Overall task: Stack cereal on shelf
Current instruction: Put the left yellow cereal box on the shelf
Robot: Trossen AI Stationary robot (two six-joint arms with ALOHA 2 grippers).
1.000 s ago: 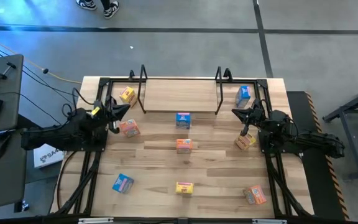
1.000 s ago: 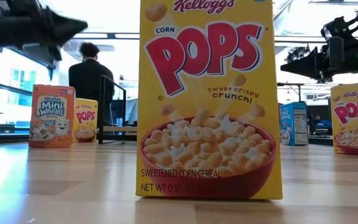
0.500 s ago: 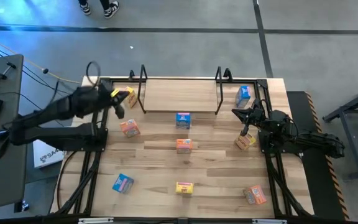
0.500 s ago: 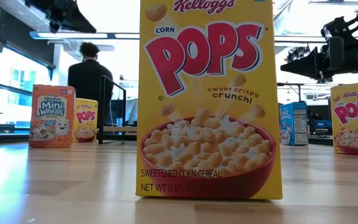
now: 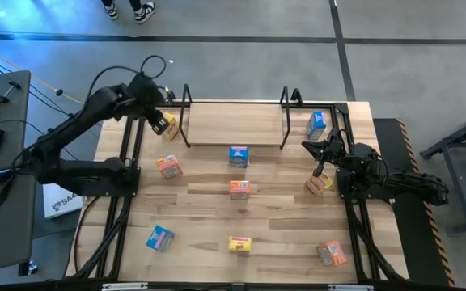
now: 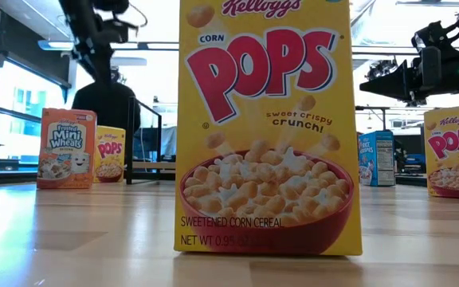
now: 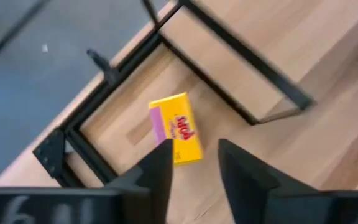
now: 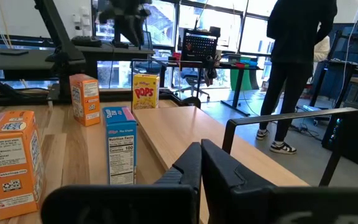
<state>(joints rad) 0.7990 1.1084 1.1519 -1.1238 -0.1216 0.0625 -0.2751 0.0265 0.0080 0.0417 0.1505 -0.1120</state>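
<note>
Fingers of the left gripper (image 7: 194, 163) are spread and hang directly above a yellow cereal box (image 7: 178, 135) that lies on the bench (image 5: 281, 210) just outside the left wire upright of the shelf (image 5: 233, 123); the box shows between and just beyond the fingertips, not touched. Right gripper (image 5: 317, 155) waits off the shelf's right end, its fingers pressed together, near a yellow box (image 5: 319, 183). Other cereal boxes stand scattered on the bench in front of the shelf.
</note>
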